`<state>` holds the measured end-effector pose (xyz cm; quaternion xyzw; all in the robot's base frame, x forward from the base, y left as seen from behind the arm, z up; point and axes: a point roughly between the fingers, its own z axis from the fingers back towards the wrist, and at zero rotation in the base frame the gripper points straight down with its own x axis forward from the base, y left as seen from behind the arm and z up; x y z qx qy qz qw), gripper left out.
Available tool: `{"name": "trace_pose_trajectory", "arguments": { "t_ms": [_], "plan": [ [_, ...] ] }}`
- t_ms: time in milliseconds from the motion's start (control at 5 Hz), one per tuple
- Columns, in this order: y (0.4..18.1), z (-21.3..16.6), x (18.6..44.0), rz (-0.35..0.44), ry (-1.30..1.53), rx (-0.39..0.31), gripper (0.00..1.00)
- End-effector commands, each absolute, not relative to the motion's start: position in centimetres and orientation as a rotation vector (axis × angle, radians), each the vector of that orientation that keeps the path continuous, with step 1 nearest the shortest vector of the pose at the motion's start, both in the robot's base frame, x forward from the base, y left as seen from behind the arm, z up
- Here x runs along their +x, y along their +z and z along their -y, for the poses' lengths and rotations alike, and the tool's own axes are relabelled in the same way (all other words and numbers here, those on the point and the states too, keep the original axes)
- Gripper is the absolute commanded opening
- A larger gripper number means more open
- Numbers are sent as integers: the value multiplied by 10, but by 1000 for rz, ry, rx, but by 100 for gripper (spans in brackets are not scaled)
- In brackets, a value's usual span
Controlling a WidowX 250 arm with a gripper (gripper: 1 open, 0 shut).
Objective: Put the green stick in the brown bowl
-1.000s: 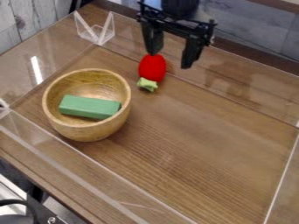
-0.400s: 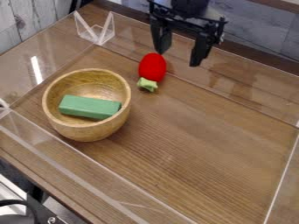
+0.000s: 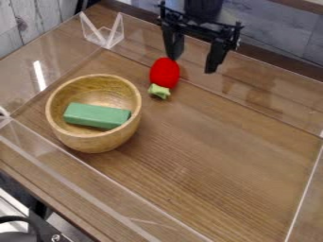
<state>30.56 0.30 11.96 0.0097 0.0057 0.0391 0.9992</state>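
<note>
Green stick (image 3: 97, 115) seen inside brown bowl (image 3: 93, 141), near worktop's (image 3: 202, 178) left edge; placement judged done. Gripper (image 3: 199, 57) spread wide, nothing held; no step judged left.

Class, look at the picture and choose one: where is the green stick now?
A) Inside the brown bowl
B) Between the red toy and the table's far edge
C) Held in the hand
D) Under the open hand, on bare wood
A: the green stick lies inside the brown bowl, within its rim, while the hand is away from it toward the far side of the table.
</note>
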Motion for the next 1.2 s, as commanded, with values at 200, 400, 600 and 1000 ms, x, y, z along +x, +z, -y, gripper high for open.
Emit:
{"name": "trace_pose_trajectory", "arguments": {
  "t_ms": [200,400,600,1000],
  "plan": [
    [150,1,313,33,5,15,100],
    [146,10,309,27,-27,18,100],
    [138,8,309,19,-39,17,100],
    [156,-11,290,32,11,11,100]
  ]
}}
